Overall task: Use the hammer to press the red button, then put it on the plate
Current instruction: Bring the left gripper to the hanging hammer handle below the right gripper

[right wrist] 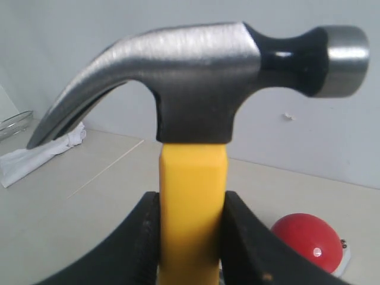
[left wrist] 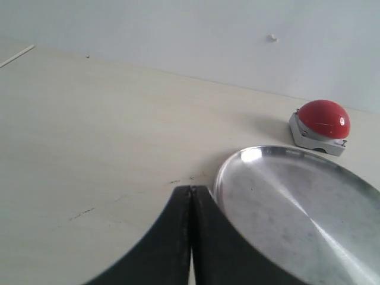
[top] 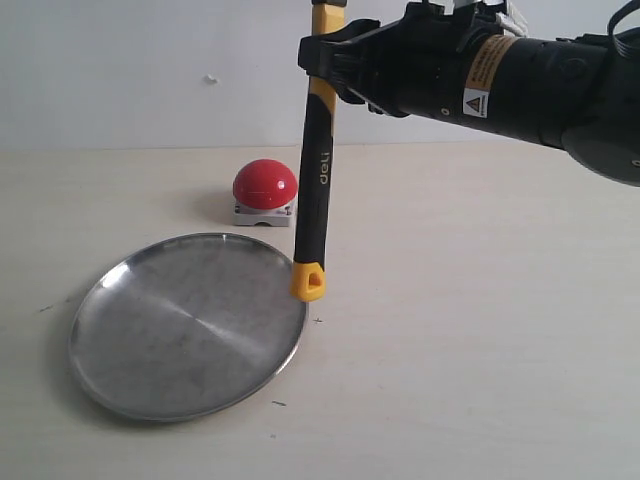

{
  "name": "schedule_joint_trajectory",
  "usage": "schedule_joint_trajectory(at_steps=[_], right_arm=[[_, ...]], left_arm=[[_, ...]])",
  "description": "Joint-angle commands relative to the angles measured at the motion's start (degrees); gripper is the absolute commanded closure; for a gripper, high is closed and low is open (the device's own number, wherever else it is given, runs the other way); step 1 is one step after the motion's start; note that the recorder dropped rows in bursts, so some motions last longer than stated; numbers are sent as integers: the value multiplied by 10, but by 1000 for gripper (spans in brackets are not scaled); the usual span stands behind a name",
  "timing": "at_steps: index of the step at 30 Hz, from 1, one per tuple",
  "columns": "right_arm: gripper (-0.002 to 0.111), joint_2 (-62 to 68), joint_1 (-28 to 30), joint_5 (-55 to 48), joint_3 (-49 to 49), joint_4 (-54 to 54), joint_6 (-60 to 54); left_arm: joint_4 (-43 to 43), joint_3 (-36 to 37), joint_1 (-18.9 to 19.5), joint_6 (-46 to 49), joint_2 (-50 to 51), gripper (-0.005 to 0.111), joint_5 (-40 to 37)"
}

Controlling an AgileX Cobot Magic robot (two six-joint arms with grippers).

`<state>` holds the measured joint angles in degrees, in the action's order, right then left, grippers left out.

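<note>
Gripping hammer (top: 316, 190) below its head, handle hanging down — right hand (top: 322, 65); left hand (left wrist: 191, 196) clenched, empty — beside plate (top: 185, 325); red button (top: 265, 185) near plate's rim.

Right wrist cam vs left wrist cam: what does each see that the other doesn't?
Right wrist only: the hammer, head and yellow handle, clamped in the right claw, plus a white cloth. Left wrist only: the plate and the shut left claw. Both: the red button, the table and the pale wall.
</note>
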<state>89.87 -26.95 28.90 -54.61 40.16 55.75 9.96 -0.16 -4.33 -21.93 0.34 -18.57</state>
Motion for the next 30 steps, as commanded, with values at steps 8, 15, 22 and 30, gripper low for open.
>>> schedule_joint_trajectory(at_steps=[8,15,22,30], right_arm=[[108,-12,0,44,-4,4,-1],[108,-12,0,55,-4,8,-1],[108,-12,0,55,-4,8,-1],[108,-11,0,55,-4,8,-1]], left_arm=[[-1,2,-3,23,-3,107,132],[-8,2,-3,-142,-3,107,343],[44,-5,-3,-207,20,107,590],[205,-81,-3,-265,243,107,606]])
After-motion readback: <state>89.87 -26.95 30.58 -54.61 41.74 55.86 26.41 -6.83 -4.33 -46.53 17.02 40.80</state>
